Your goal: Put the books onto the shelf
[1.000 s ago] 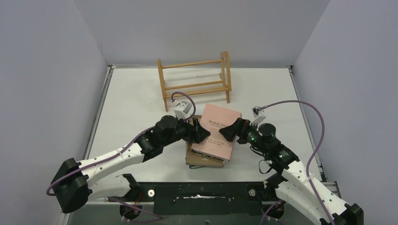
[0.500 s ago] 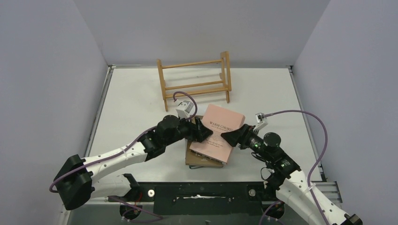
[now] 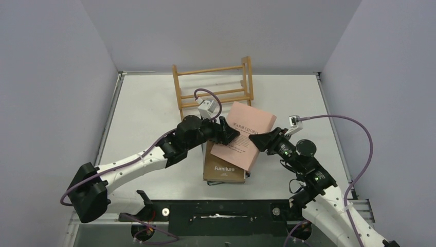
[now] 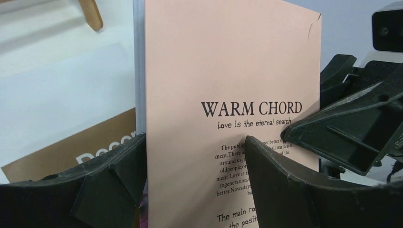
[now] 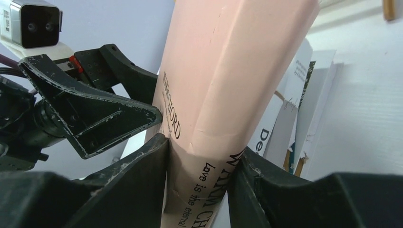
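Grey walls are enclosing a pale worktop [image 3: 144, 103], where the wooden shelf [image 3: 213, 85] is standing at the back, holding no books. Nearer the arms, the pink "Warm Chord" book [image 3: 246, 135] is tilting up off the stack [image 3: 241, 177], above the brown book [image 3: 224, 170]. The right hand [image 3: 255, 140] is pinching it across both covers, bowing it slightly. The left hand [image 3: 229, 129] is spreading wide around its page-edge side; whether it is actually bearing on the book is hard to tell. Nothing is shelved yet, so the whole job is waiting.
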{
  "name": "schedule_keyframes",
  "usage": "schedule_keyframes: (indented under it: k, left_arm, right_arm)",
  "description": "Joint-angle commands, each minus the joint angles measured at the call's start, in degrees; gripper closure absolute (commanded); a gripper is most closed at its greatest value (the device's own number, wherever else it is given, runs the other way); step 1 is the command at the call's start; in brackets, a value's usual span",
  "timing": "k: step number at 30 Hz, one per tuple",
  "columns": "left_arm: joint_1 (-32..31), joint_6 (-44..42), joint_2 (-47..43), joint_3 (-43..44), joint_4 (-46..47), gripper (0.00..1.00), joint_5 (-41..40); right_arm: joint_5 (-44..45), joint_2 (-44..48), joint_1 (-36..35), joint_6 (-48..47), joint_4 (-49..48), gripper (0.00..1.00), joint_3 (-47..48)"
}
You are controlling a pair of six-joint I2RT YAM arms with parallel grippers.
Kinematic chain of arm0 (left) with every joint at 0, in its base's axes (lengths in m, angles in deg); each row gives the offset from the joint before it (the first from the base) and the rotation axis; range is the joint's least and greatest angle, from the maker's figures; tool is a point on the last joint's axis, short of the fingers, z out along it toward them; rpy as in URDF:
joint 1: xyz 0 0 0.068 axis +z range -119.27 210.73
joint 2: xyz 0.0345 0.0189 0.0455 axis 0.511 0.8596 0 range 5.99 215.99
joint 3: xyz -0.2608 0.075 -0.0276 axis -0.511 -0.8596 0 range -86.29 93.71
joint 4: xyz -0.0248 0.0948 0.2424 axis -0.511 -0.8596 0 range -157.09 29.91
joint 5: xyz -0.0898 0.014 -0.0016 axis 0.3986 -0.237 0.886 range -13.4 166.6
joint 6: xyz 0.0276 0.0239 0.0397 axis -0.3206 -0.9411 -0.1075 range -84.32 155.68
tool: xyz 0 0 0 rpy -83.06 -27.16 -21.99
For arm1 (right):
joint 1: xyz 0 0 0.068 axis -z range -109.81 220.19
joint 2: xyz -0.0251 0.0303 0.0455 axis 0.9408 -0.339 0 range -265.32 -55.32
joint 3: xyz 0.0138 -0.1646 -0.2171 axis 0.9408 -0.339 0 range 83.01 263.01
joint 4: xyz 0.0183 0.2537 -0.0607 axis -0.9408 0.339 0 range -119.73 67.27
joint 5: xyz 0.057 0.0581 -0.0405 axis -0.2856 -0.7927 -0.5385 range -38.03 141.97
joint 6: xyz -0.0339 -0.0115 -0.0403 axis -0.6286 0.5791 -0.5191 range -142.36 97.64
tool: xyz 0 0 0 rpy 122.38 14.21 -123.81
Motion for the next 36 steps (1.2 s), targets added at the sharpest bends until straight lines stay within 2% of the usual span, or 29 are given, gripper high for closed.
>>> schedule_keyframes:
  k: [1,3,5,9,13,15,20,24,31,36]
  left_arm:
    - [-1.07,-2.75,2.25,5.48,2.29,0.31,1.17]
    - [-1.04,-4.08,0.48,6.86,-2.40,0.31,-4.51]
    - [-0.88,-5.51,-3.12,7.45,-7.90,0.30,-13.85]
    - [0.41,-5.88,-14.77,5.23,-14.77,0.30,-31.05]
    - [1.41,-5.87,-27.35,1.96,-19.02,0.30,-41.36]
    - [1.72,-6.23,-33.64,0.75,-21.06,0.30,-44.06]
    - [1.79,-5.38,-41.05,-2.33,-24.94,0.30,-43.78]
    - [1.65,-4.41,-43.73,-6.40,-24.03,0.30,-40.33]
    - [1.70,-1.86,-45.95,-11.96,-22.94,0.30,-36.64]
    - [1.71,-1.29,-50.79,-12.99,-25.68,0.30,-38.01]
  right_arm:
    - [-6.08,-1.69,-1.40,-3.17,-3.93,0.94,7.70]
    - [-5.02,-3.53,-1.41,-5.30,-2.44,0.98,10.62]
    - [-3.74,-5.52,-1.42,-7.55,-0.87,0.99,13.61]
    - [-1.40,-9.27,-1.42,-11.72,-0.24,1.00,17.96]
    - [1.43,-13.67,-1.43,-16.31,-1.65,1.00,21.27]
    - [2.28,-17.16,-1.37,-18.61,-2.61,1.00,23.74]
    - [3.49,-29.95,-1.36,-23.18,-8.58,1.00,32.10]
    - [4.94,-42.82,-1.74,-25.71,-13.99,1.00,40.77]
    - [12.83,-63.10,-4.03,-29.07,-19.09,1.00,58.04]
    - [17.81,-75.63,-5.89,-30.74,-20.54,1.00,68.08]
